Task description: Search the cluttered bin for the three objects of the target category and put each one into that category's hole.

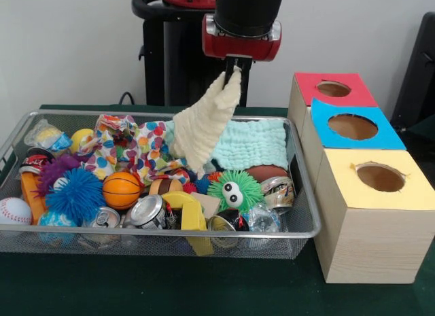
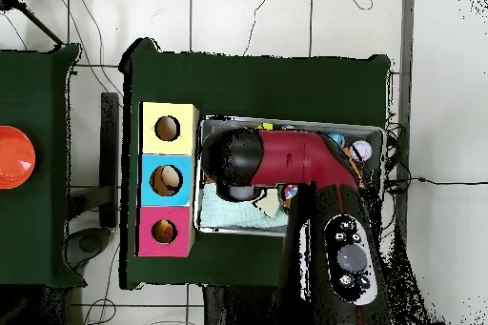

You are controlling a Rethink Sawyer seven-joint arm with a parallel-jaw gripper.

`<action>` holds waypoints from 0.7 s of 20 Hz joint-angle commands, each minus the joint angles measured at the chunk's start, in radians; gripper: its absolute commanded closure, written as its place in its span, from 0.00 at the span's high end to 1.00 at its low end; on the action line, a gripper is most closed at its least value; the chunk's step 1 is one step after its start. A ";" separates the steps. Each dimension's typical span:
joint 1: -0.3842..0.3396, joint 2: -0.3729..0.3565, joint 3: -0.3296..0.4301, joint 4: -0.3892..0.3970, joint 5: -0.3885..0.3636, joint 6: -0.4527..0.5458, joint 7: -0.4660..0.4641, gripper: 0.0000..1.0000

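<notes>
The cream cloth (image 1: 205, 122) hangs from the claw (image 1: 236, 70), which is clenched on its top corner; its lower end drapes down to the clutter in the wire bin (image 1: 304, 214). Directly below the claw lies a pale green cloth (image 1: 255, 145), with a polka-dot cloth (image 1: 132, 146) off to one side of it. Beside the bin, to the claw's other side, stand the red box (image 1: 319, 92), blue box (image 1: 350, 126) and yellow box (image 1: 377, 187). From overhead the arm (image 2: 305, 164) seems to hide the claw itself.
</notes>
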 commanded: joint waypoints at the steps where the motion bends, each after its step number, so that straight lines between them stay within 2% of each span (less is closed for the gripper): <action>1: 0.017 0.034 -0.014 0.051 0.054 -0.072 0.244 0.00; 10: 0.058 0.040 -0.054 0.085 0.086 -0.126 0.277 0.00; 14: 0.084 0.024 -0.078 0.093 0.109 -0.111 0.284 0.00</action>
